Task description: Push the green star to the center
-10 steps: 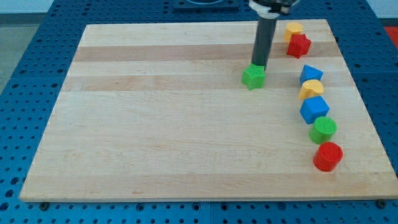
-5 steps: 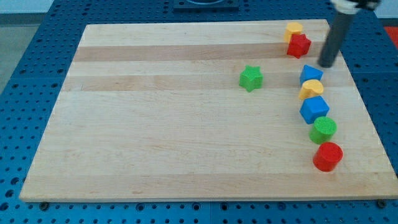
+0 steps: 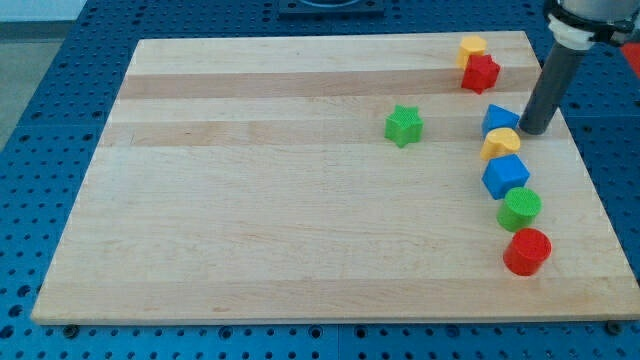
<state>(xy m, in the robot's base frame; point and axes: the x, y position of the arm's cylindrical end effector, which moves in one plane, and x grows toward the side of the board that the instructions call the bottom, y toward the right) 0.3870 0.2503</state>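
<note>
My tip (image 3: 533, 131) right of blue block (image 3: 498, 119) — green star (image 3: 404, 126) well apart.

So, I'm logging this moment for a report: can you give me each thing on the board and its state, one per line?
green star: alone, untouched, up and right of center.
my tip: on the board, just right of the upper blue block.
yellow block and red star: touching, near the view's top right.
upper blue block, second yellow block, blue cube, green cylinder, red cylinder: curved column at the right.
</note>
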